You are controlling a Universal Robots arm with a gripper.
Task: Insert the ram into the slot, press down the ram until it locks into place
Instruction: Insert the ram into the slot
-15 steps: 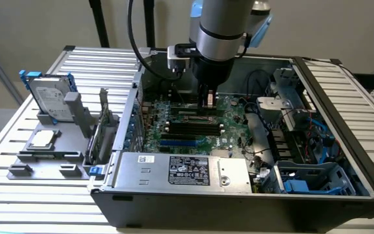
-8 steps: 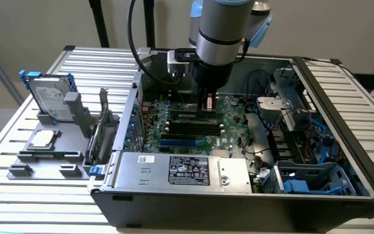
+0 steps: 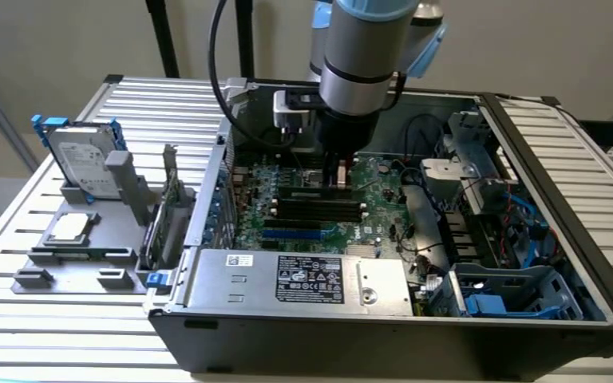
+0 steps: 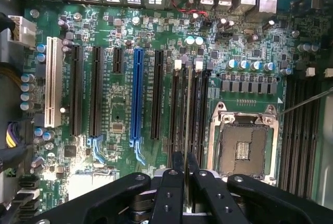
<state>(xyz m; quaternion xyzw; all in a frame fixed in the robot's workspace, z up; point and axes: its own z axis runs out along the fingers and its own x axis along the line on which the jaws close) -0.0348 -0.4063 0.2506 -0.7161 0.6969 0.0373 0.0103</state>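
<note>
Nearest the wrist camera, the fingers (image 4: 177, 179) were seen closed almost fully on the ram (image 4: 187, 114), which was held edge-on as a thin strip between them. Just beyond, the strip was lined up along the black slots (image 4: 196, 109) beside the processor socket (image 4: 244, 148). Which slot lay under it could not be told, nor whether its edge was touching one. Farther off, the motherboard (image 4: 119, 104) was seen lying flat. In the centre of the exterior view, the gripper (image 3: 335, 175) was found low inside the computer case (image 3: 392, 339). The pick-up was judged done and the alignment close. Seating was not shown, and the press until the clips locked was judged left.
</note>
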